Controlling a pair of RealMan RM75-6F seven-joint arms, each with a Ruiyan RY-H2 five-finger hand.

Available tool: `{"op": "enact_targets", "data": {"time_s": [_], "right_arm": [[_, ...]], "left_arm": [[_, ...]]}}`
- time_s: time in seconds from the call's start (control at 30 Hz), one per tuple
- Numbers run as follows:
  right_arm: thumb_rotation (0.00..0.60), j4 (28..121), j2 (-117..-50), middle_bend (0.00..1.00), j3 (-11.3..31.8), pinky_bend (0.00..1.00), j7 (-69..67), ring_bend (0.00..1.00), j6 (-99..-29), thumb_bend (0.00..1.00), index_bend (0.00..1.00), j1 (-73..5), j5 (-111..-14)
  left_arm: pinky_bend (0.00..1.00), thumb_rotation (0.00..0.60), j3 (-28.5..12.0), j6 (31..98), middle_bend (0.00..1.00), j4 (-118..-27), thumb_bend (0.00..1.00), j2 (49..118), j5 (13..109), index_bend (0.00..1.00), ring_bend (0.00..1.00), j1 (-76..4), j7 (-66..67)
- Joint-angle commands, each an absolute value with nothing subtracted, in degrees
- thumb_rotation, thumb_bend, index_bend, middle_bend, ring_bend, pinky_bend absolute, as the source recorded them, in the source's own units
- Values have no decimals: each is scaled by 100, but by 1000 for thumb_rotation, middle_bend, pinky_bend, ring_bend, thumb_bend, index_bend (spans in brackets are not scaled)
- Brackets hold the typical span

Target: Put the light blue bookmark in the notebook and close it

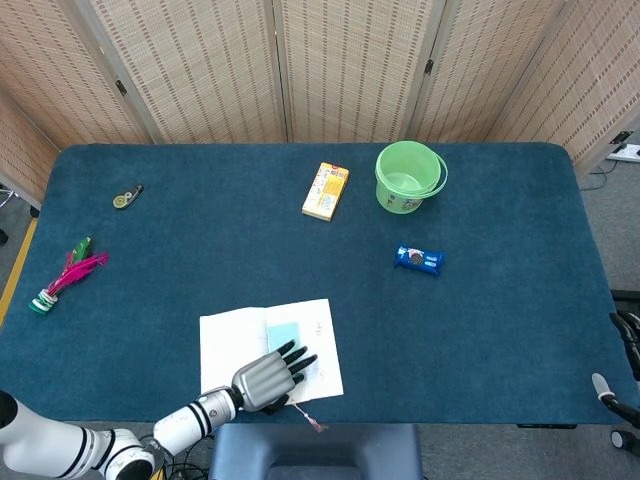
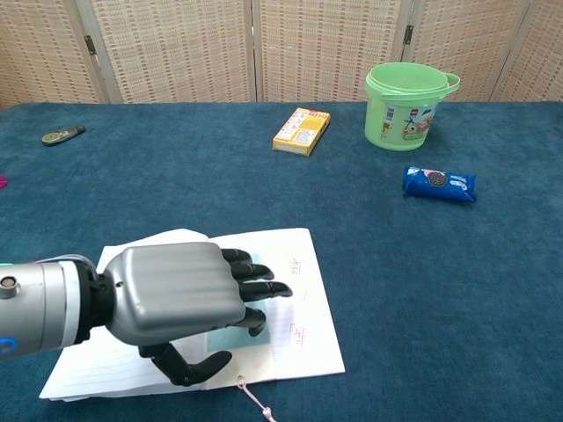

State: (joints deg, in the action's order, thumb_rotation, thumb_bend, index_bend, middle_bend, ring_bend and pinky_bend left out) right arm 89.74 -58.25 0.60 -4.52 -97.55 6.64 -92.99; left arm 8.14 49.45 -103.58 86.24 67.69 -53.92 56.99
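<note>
Left hand (image 2: 180,299) hovers low over the open notebook (image 1: 268,349), palm down, fingers loosely spread and stretched forward, thumb hanging beneath; it grips nothing that I can see. Whether the fingertips touch the paper cannot be told from either view. Under and just ahead of the fingers lies the light blue bookmark (image 1: 285,333), flat on the right-hand page near the spine, partly hidden by the hand in the chest view. Its placement looks deliberate: close to the fold, so the pages would trap it once shut. A thin pink cord (image 2: 255,400) trails off the notebook's near edge onto the worktop (image 1: 480,320), likely the bookmark's tassel or a ribbon, though I cannot tell which. The notebook sits open near the front edge of the blue worktop, left page slightly lifted at its outer side. Judged from this, the bookmark part seems done and closing remains; the hand's flat posture over the right page suits steadying the bookmark or preparing to fold a cover across. Risk: sweeping a page could drag the light bookmark off. Right hand is partly seen at the right edge of the head view. Farther out, well apart from the work: a blue snack packet (image 1: 418,259) to the right, a green bucket (image 1: 409,176) and a yellow box (image 1: 326,190) toward the back, a small dark tool (image 1: 126,196) at back left, and a pink feathered shuttlecock (image 1: 65,275) at the left edge.
</note>
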Motion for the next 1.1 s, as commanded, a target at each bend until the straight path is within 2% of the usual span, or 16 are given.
{"op": "enact_targets", "data": {"time_s": [0.03, 0.37, 1.1], "right_arm": [[600, 8966, -5822, 106, 64, 75, -466, 51, -9778, 252, 65, 675, -9302], [600, 8907, -5860, 106, 60, 75, -518, 51, -9767, 253, 65, 660, -9334], [600, 8877, -5857, 106, 54, 75, -548, 51, -9773, 252, 65, 695, -9292]], "left_arm": [[150, 265, 820, 4988, 0, -10441, 600, 8556, 6809, 292, 0, -5385, 5695], [150, 263, 1049, 5099, 0, -10917, 601, 8241, 7336, 292, 0, -5273, 5589], [150, 264, 1062, 4872, 0, -10734, 600, 8664, 7272, 290, 0, -5156, 5692]]}}
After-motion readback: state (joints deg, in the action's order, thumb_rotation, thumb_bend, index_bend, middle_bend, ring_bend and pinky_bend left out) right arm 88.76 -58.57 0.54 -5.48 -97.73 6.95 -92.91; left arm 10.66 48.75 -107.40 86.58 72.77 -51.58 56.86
